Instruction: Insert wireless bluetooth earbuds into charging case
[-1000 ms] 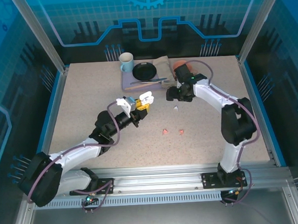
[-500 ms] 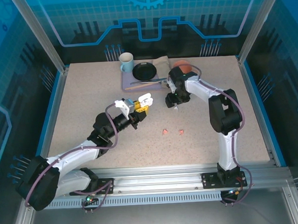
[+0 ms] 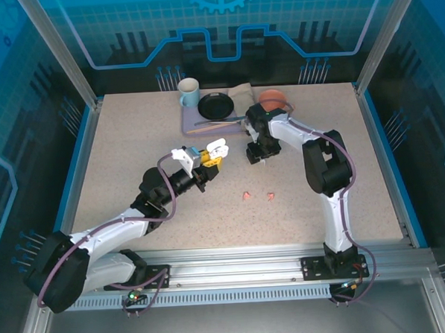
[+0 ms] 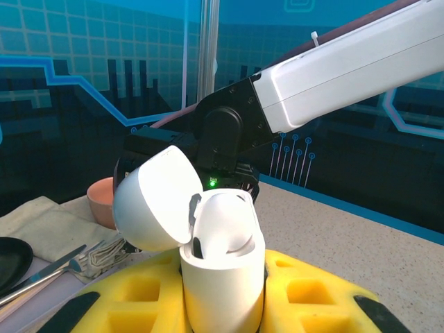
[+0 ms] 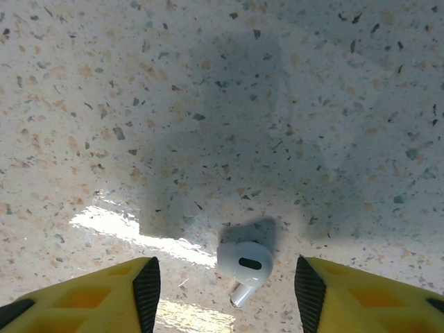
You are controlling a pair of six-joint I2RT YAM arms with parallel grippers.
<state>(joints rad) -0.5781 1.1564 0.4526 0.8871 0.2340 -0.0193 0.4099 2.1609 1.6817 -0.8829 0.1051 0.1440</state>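
My left gripper (image 3: 212,161) is shut on the white charging case (image 4: 222,281), which it holds upright above the table. The lid (image 4: 154,201) is swung open, and one white earbud (image 4: 225,220) sits in the case. My right gripper (image 5: 225,295) points straight down at the table, open, its yellow fingers (image 5: 104,291) on either side of a second white earbud (image 5: 244,267) that lies loose on the speckled top. Neither black pad touches it. Two salmon-pink earbuds (image 3: 246,196) (image 3: 271,196) lie on the table nearer the front.
At the back stand a pale mug (image 3: 189,92), a black plate (image 3: 216,106), an orange bowl (image 3: 272,98) and a grey cloth with cutlery (image 3: 219,124). The right arm's white link (image 4: 347,76) crosses just behind the held case.
The right gripper has turned and come down over the white earbud, and its jaws have narrowed. The left arm shifted slightly at first, then held still with the case.
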